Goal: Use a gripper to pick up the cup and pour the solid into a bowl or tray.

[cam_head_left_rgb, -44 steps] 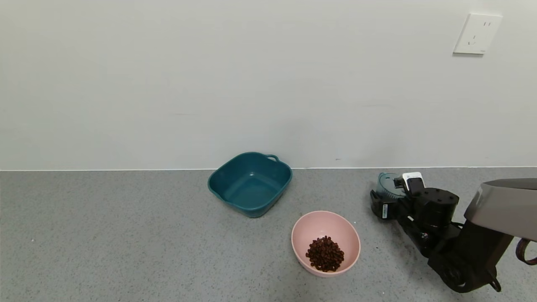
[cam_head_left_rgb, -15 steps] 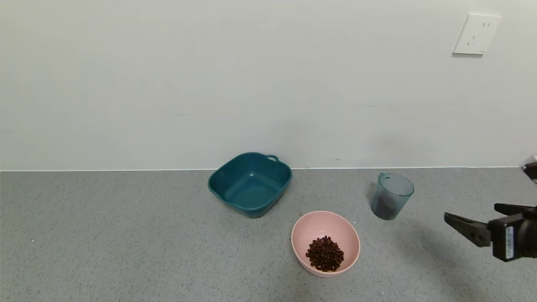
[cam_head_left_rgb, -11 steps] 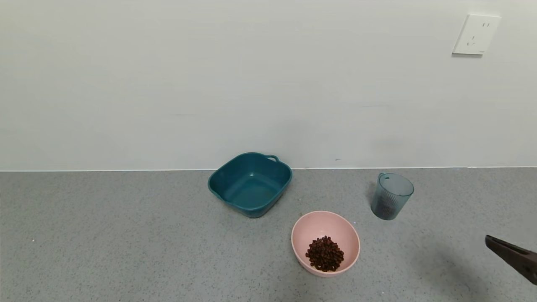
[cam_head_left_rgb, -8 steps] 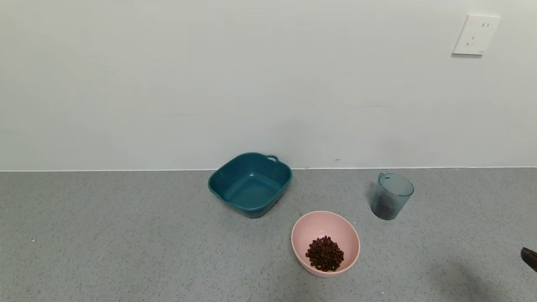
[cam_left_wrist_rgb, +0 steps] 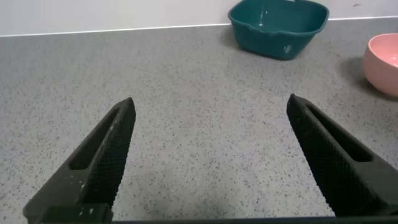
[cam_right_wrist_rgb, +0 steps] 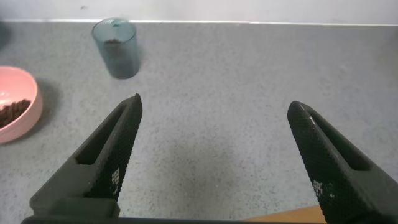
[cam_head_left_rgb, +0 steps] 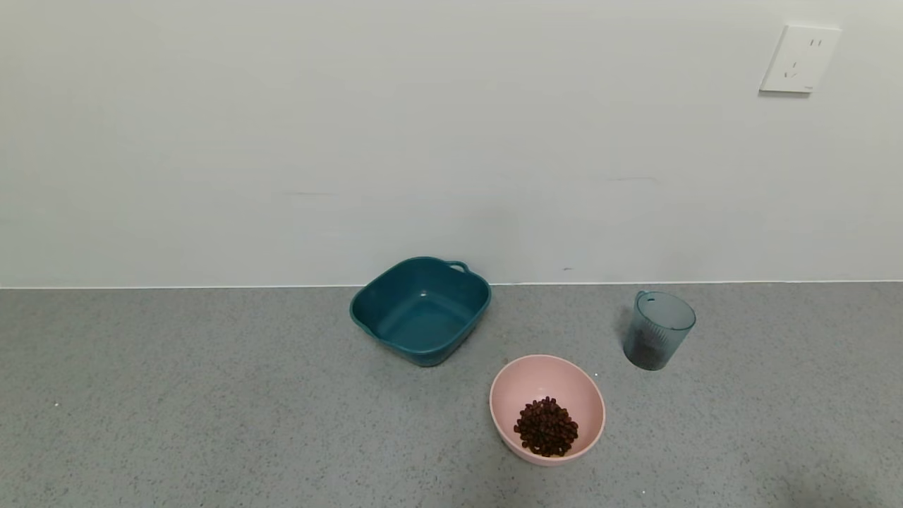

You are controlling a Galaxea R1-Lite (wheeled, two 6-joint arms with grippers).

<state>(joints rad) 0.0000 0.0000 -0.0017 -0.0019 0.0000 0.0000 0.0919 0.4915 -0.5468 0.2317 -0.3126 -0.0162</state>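
The blue-grey ribbed cup [cam_head_left_rgb: 659, 330] stands upright on the grey counter, to the right of and behind the pink bowl [cam_head_left_rgb: 525, 377]; it also shows in the right wrist view [cam_right_wrist_rgb: 115, 48]. A heap of dark brown solid pieces [cam_head_left_rgb: 547, 426] lies in the bowl. Something dark shows low inside the cup. Neither gripper shows in the head view. My right gripper [cam_right_wrist_rgb: 213, 106] is open and empty over bare counter, well back from the cup. My left gripper [cam_left_wrist_rgb: 210, 106] is open and empty over bare counter.
An empty teal tub with handles [cam_head_left_rgb: 421, 308] stands behind and left of the bowl, near the wall. It also shows in the left wrist view [cam_left_wrist_rgb: 278, 26], with the bowl's edge [cam_left_wrist_rgb: 382, 65]. A wooden edge [cam_right_wrist_rgb: 292, 216] shows by the right gripper.
My right gripper let go of the cup, leaving it upright, and drew back to the right and toward me until it left the head view. Bowl and tub have not moved.
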